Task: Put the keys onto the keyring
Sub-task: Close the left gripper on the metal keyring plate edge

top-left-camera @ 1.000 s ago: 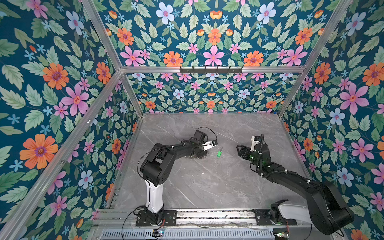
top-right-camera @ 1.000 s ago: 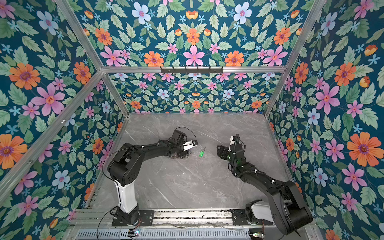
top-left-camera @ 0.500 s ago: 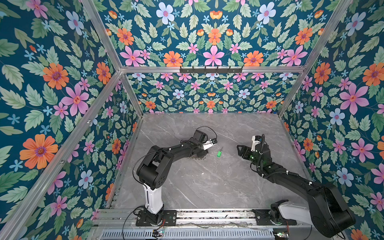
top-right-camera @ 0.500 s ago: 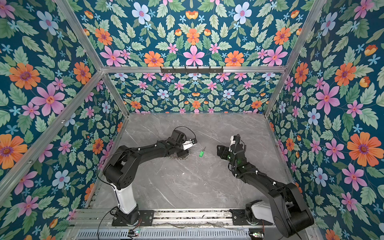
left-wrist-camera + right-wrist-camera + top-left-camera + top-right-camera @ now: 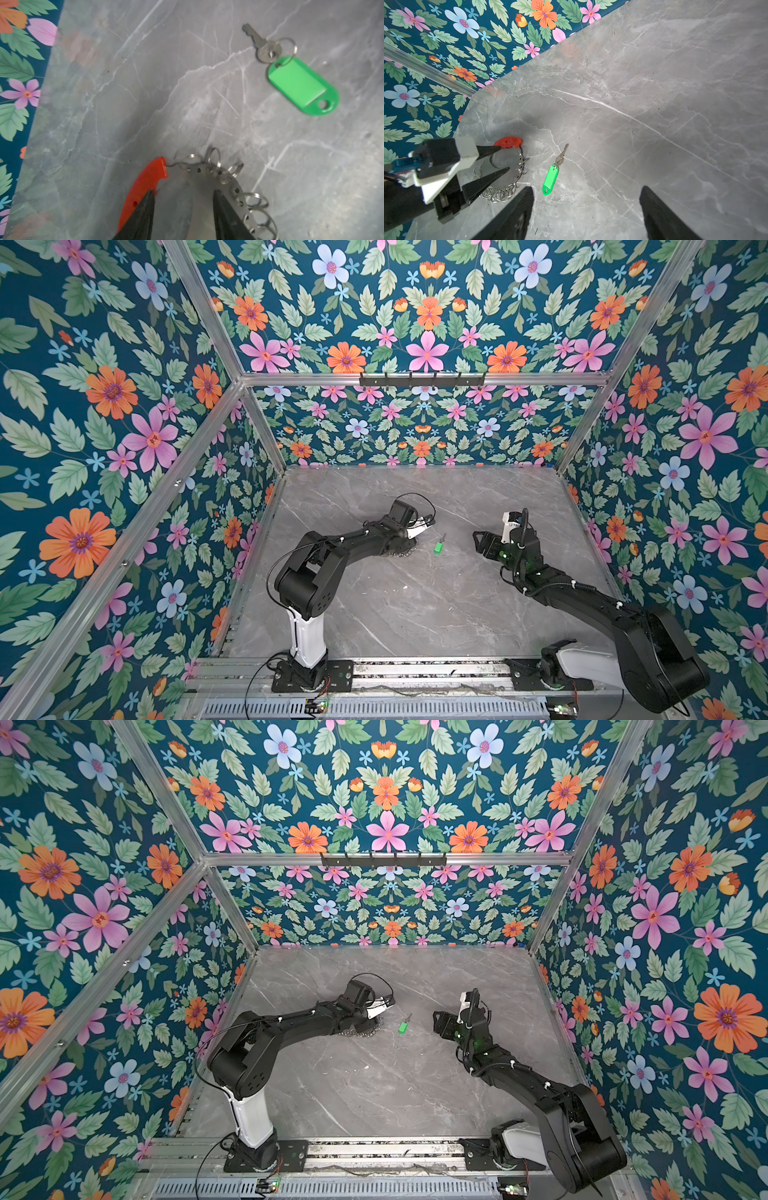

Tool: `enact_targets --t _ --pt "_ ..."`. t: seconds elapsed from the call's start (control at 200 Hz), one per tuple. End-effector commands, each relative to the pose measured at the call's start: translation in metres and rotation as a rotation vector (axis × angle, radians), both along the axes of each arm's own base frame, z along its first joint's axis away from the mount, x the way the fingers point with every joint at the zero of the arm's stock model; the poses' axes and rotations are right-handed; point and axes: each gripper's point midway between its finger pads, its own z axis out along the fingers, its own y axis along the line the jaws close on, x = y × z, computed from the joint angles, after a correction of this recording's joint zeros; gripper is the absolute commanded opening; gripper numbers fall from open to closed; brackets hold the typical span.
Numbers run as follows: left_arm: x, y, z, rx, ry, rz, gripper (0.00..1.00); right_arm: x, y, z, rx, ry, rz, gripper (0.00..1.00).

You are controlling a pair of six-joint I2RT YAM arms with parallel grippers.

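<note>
On the counter (image 5: pixel 395 614) the key (image 5: pixel 439 546) lies loose near the keyring (image 5: pixel 197 170); our left pincer (image 5: pixel 182 192) gapes over it, right pincer (image 5: pixel 586 188) gapes empty; nothing threaded yet.

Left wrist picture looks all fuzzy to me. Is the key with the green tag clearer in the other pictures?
Left wrist view: soft and smeary all over, the key and the keyring have fuzzy edges. Right wrist view: sharper, the key looks crisp, and a dark shadow lies on the table by the keyring's red arc. Both top views: sharp, but the key is only a green speck.
</note>
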Motion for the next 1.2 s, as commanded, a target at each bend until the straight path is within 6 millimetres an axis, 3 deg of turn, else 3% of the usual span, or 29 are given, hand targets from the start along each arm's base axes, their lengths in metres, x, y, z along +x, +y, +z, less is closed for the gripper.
enact_targets --t 0.0,0.375,0.765,1.01,1.195 --pt "0.01 -0.002 0.013 -0.023 -0.048 0.02 0.48 0.003 0.002 0.007 0.011 -0.022 0.003 0.81" --pt "0.001 -0.012 0.003 -0.005 -0.022 -0.038 0.45 0.002 0.001 0.007 0.008 -0.023 0.0 0.81" --pt "0.013 -0.014 -0.008 0.018 -0.027 0.002 0.46 0.002 0.001 0.008 0.01 -0.023 0.003 0.81" --pt "0.008 -0.015 -0.018 0.028 -0.003 -0.006 0.5 0.002 0.001 0.008 0.01 -0.024 0.003 0.81" --pt "0.006 -0.015 -0.019 0.028 -0.001 -0.007 0.6 0.002 0.001 0.007 0.009 -0.023 0.002 0.81"
